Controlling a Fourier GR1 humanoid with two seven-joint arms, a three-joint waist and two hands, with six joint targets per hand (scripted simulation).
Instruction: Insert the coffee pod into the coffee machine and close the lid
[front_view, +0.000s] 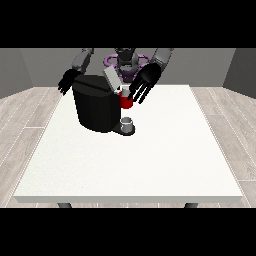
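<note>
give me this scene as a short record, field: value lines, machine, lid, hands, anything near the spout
surface: white table
machine: black coffee machine, on the table's far half, left of centre
lid: grey lid tilted up, open
red thing at the machine: beside the machine's top, under the hand at the view's right
grey thing: on the machine's base, below the red thing
hand at the view's right: fingers spread, over the red thing
hand at the view's left: behind the machine, fingers relaxed

My hands are black — one at the view's left, one at the view's right. The coffee machine is black too, its lid grey. A red thing at the machine glows beside it. The table is plain white — the floor pale grey planks.
</note>
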